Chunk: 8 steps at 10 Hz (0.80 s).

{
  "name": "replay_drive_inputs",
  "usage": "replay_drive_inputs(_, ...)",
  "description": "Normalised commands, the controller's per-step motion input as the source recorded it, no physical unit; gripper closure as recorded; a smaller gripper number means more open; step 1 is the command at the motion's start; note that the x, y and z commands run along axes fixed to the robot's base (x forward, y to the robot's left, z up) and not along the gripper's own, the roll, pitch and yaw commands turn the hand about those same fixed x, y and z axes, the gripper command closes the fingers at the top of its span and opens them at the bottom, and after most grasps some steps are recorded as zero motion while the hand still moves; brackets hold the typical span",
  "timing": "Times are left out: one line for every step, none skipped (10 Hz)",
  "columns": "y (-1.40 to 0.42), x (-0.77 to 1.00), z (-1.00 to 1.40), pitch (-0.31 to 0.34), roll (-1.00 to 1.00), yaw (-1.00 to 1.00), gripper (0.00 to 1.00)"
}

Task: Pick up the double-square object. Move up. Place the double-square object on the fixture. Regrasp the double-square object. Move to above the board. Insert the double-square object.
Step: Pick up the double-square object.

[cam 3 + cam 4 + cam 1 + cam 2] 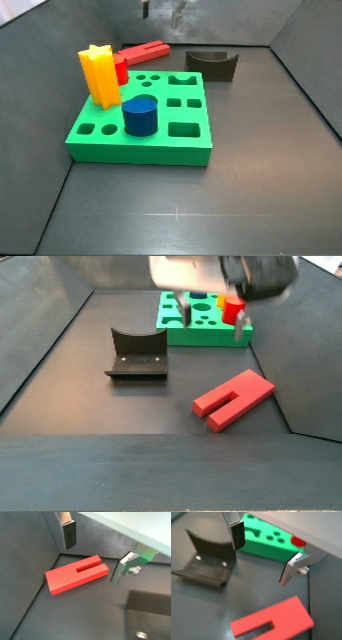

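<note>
The double-square object (pixel 75 575) is a salmon-red block with a slot cut into one end. It lies flat on the dark floor in both side views (pixel 233 398) (pixel 147 49). My gripper (pixel 95 553) is open and empty, held above the floor, with the block's notched end below and between its fingers (pixel 69 535). In a side view the gripper (pixel 209 301) hangs high over the area between the board and the block. The fixture (pixel 138 353) stands apart from the block. The green board (pixel 181 145) also shows in a wrist view (pixel 264 542).
On the board stand a yellow star post (pixel 98 75), a blue cylinder (pixel 140 115) and a short red peg (pixel 120 68). Dark walls enclose the floor on all sides.
</note>
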Motion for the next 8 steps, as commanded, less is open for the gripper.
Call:
replay_drive_inputs(0.45, -0.37, -1.0, 0.0, -0.09, -0.49, 0.0)
replay_drive_inputs(0.47, -0.32, -0.97, 0.0, -0.1, -0.46, 0.0)
replay_drive_inputs(0.44, -0.27, -0.91, 0.0, -0.12, -0.46, 0.0)
replay_drive_inputs(0.41, -0.2, -0.8, -0.074, -0.15, -0.43, 0.0)
replay_drive_inputs(0.33, -0.12, -0.49, -0.159, -0.3, -0.38, 0.0)
replay_drive_inputs(0.17, -0.04, -0.24, -0.211, -0.43, -0.29, 0.0)
replay_drive_inputs(0.09, -0.05, -0.15, -0.146, -0.48, -0.17, 0.0)
replay_drive_inputs(0.0, -0.29, -0.32, -0.147, -0.39, -0.06, 0.0)
